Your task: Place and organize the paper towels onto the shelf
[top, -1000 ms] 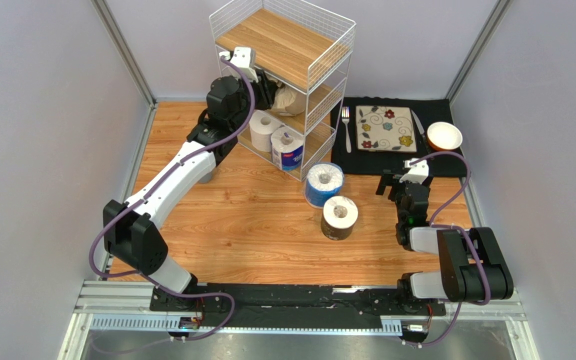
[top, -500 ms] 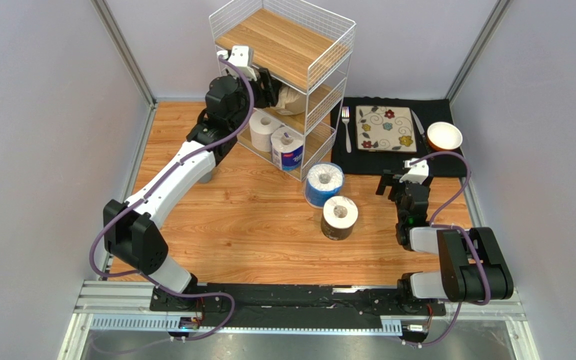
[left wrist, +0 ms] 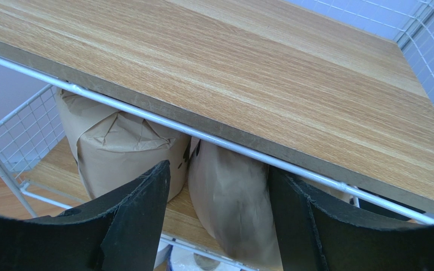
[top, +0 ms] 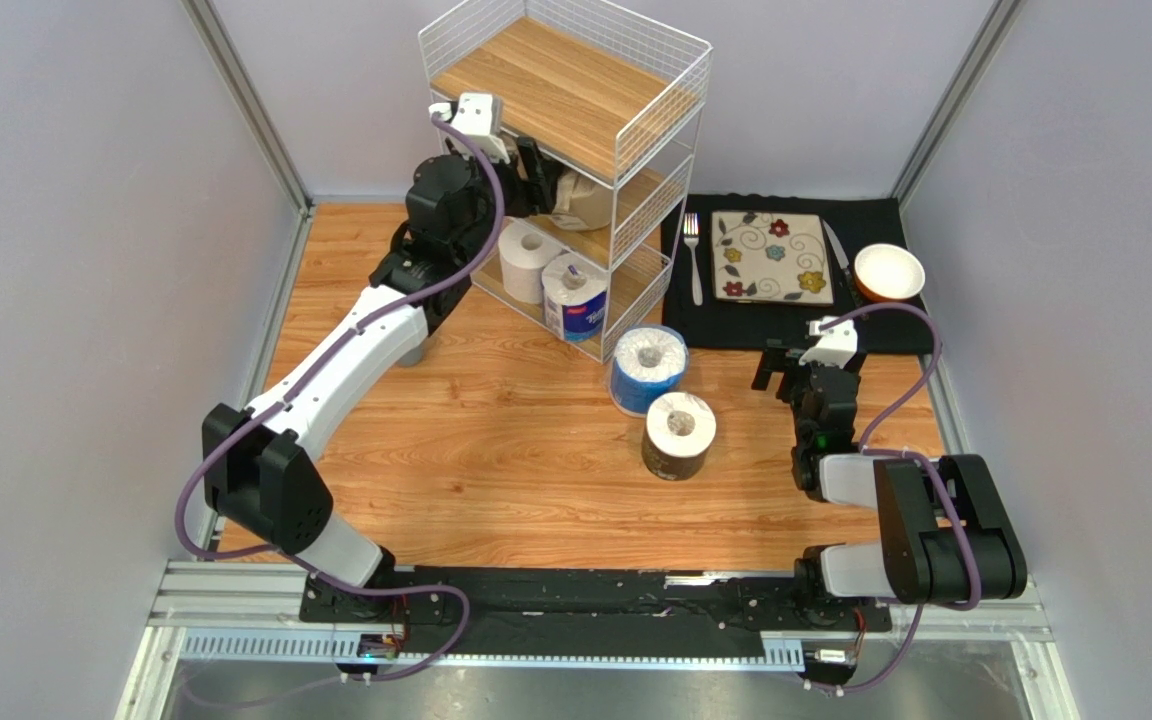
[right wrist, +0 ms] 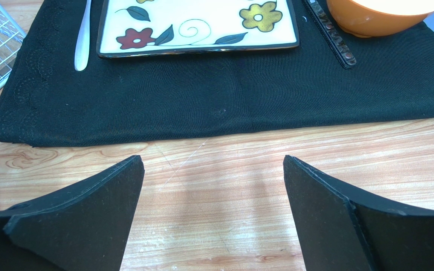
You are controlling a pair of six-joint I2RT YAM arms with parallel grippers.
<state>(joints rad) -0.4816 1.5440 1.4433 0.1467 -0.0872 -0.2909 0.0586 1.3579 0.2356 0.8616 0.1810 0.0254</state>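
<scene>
Shelf, worktop's 12 o'clock: two tan-wrapped rolls side by side on the middle tier, white rolls below, apparently sorted by kind. Left fingers parted, holding nothing. Blue-wrapped roll and dark-wrapped roll at shelf's 5 o'clock. Right fingers wide, empty.

The left arm and right arm share one build: smooth white link shells between bulky black joint housings. A greyish-purple cable loops along each. Each wrist carries a small white camera block. The left pincer and right pincer have matte black, wedge-shaped fingers with rough-cut edges.
</scene>
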